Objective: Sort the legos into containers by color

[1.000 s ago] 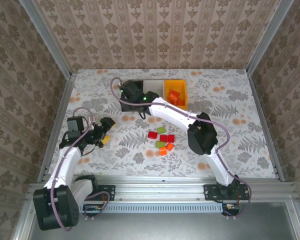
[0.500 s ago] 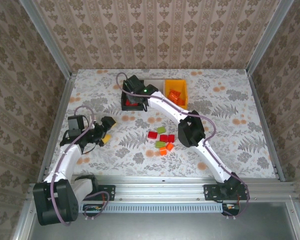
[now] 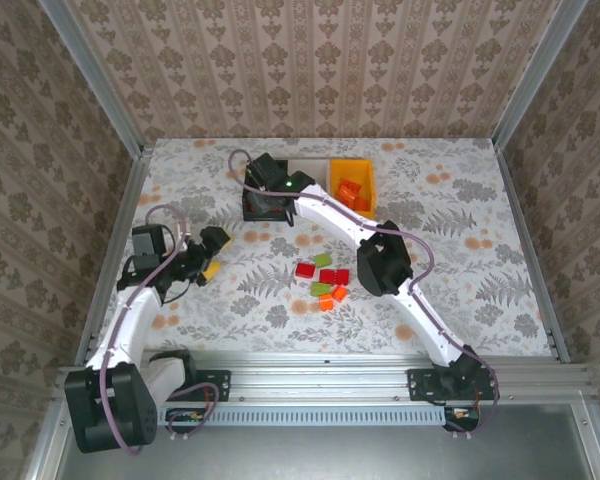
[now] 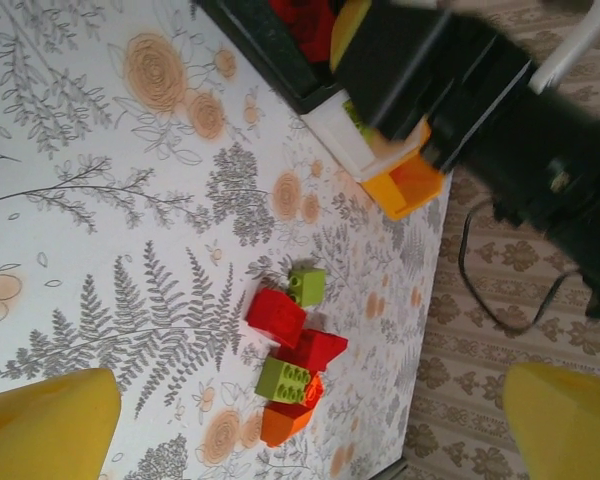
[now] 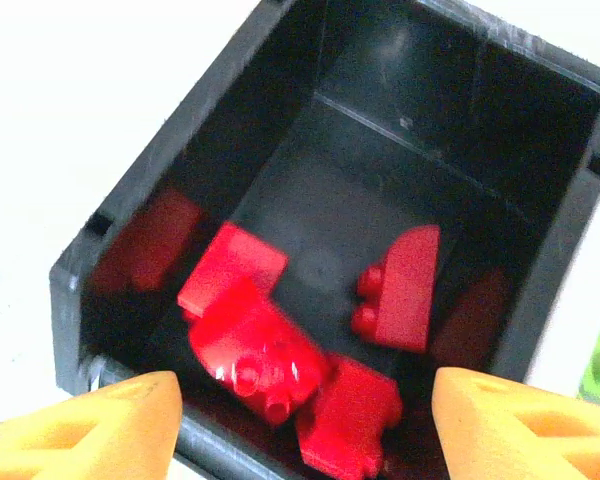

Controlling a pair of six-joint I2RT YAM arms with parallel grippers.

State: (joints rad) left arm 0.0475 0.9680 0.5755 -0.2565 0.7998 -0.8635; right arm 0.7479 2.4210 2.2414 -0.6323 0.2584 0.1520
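Loose legos (image 3: pixel 325 282) cluster mid-worktop (image 3: pixel 460 290), long axes mostly left-right, green ones studs up. Likely light, rigid, slick; pinch across the short flat walls. Red ones lie jumbled in the black bin (image 5: pixel 215 130), far left. Right end effector (image 5: pixel 310 440) hangs above it, fingers apart, empty. Left end effector (image 4: pixel 305 420) is spread wide, empty.

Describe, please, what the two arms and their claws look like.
Both the left arm and the right arm have white tubular links joined by chunky black joint housings. A mauve-grey cable loops along each. The left claw and the right claw have black bodies and end in yellow, wedge-shaped fingertips.
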